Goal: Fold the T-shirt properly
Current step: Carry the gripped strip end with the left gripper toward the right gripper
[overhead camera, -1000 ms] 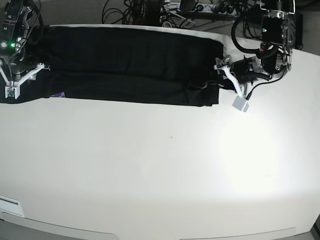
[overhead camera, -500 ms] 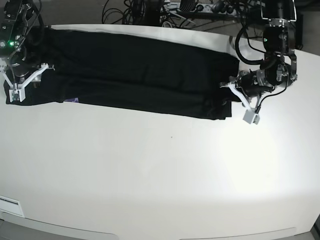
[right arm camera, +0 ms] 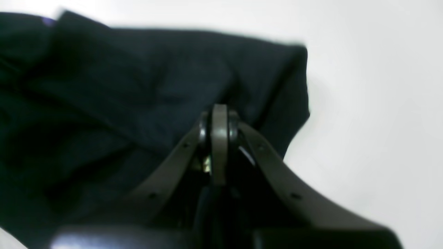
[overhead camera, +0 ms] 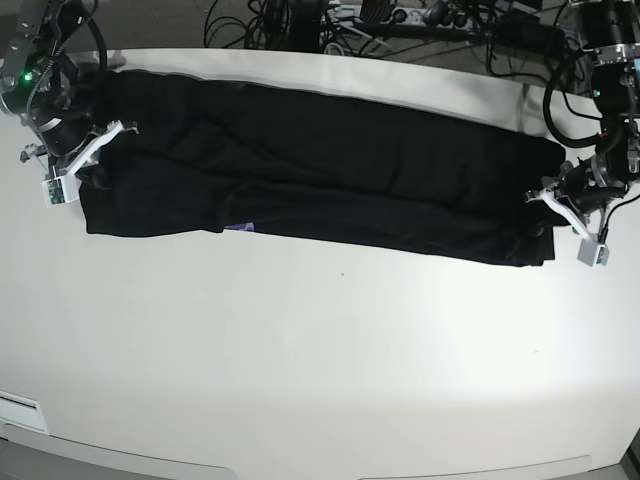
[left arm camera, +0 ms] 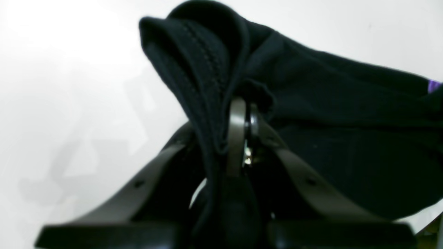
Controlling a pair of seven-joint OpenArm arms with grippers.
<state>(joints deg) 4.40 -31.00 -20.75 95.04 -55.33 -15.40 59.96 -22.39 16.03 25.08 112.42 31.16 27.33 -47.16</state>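
The black T-shirt lies stretched in a long folded band across the far half of the white table, with a purple sliver of print at its near edge. My left gripper is shut on the shirt's right end. In the left wrist view the left gripper pinches a bunched, stitched hem. My right gripper is shut on the shirt's left end. In the right wrist view the right gripper clamps black cloth near a corner.
The white table extends toward the front. Cables and equipment crowd the back edge. A white label sits at the front left edge. The table's right edge is close to the left arm.
Both grippers moved rightward in the base view, the left one farther and nearer the front. The shirt shifted right with them and is drawn out longer.
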